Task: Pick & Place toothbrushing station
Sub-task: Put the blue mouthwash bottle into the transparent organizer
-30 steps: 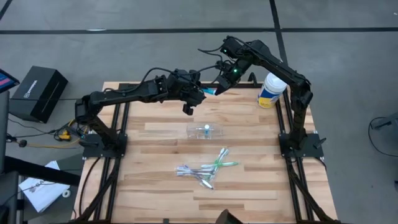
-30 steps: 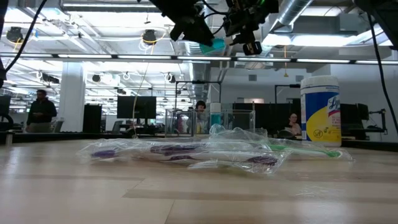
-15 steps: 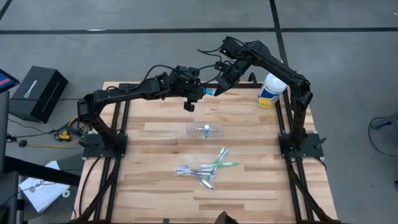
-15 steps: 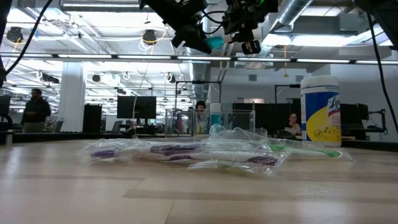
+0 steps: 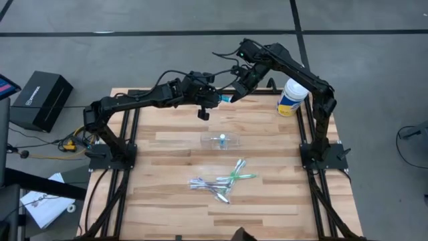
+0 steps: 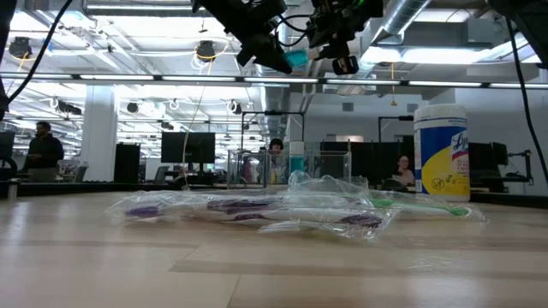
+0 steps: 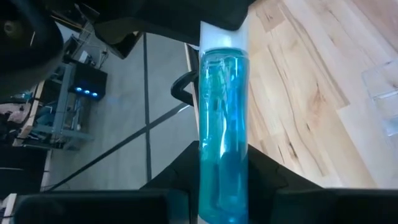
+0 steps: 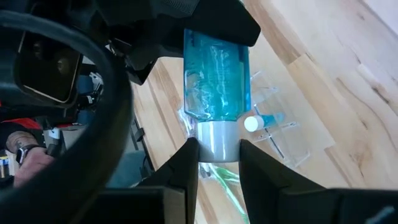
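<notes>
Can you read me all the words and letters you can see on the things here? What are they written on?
"Ly": big blue letters on the yellow-and-blue label of the white-lidded canister; the rest is cut off.
Small print lower on that label: too small to read.
White lettering on the black box on the floor: too small to read.
Blue tube: no readable words.

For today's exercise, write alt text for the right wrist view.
A blue tube hangs between two grippers above the table: the right gripper pinches its white cap, the left gripper grips its other end. Beneath lies a clear divided box holding a second tube.
</notes>
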